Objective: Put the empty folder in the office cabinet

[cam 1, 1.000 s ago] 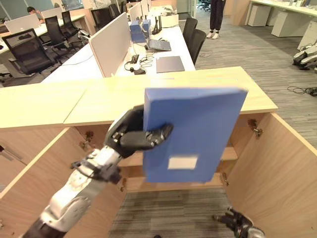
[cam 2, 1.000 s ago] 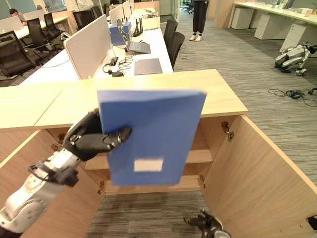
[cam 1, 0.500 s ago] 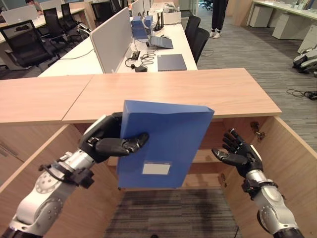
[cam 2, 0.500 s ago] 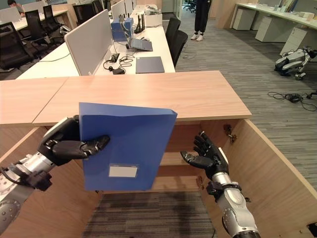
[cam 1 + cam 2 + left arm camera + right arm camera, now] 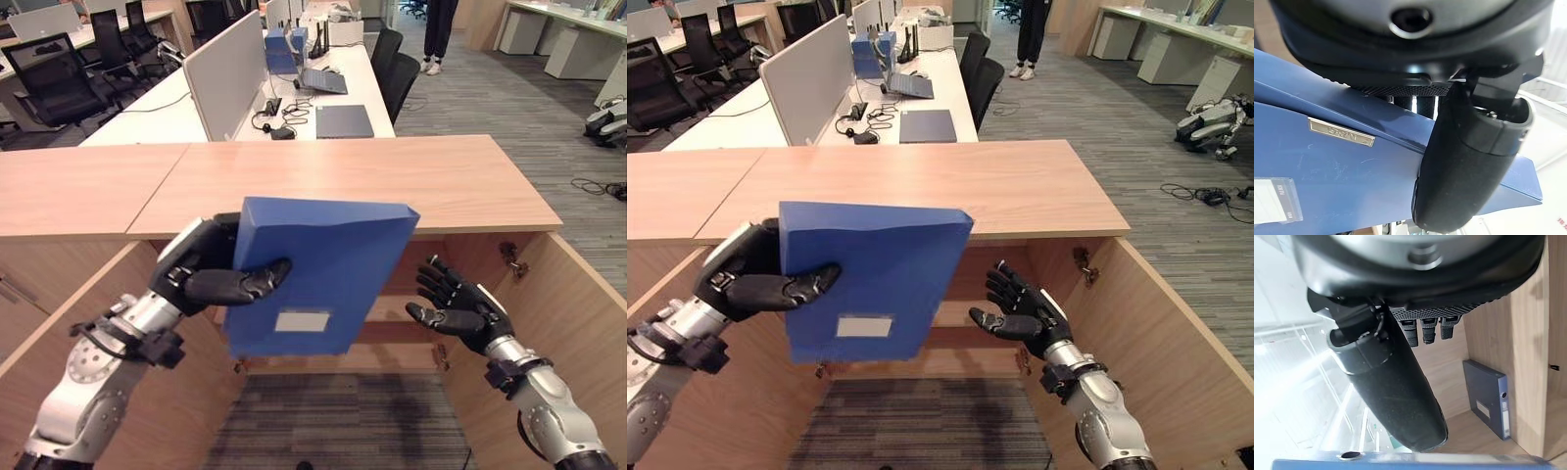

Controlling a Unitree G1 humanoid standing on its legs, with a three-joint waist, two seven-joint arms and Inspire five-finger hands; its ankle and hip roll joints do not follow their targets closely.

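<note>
Blue folder (image 5: 328, 269) up in the air in front of the open cabinet (image 5: 549, 323), its upper edge above the wooden top's front edge, white label facing the camera. Clamped at its left edge by left hand (image 5: 211, 274), thumb across the front, fingers wrapped behind. Right hand (image 5: 456, 308) raised beside folder's right edge, not touching, fingers spread, palm toward it. Second folder (image 5: 1488, 396) standing inside cabinet.

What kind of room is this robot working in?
It looks like an open-plan office: long white desks with divider screens, black swivel chairs and laptops. In front, the left hand holds a blue folder before an open wooden cabinet.
</note>
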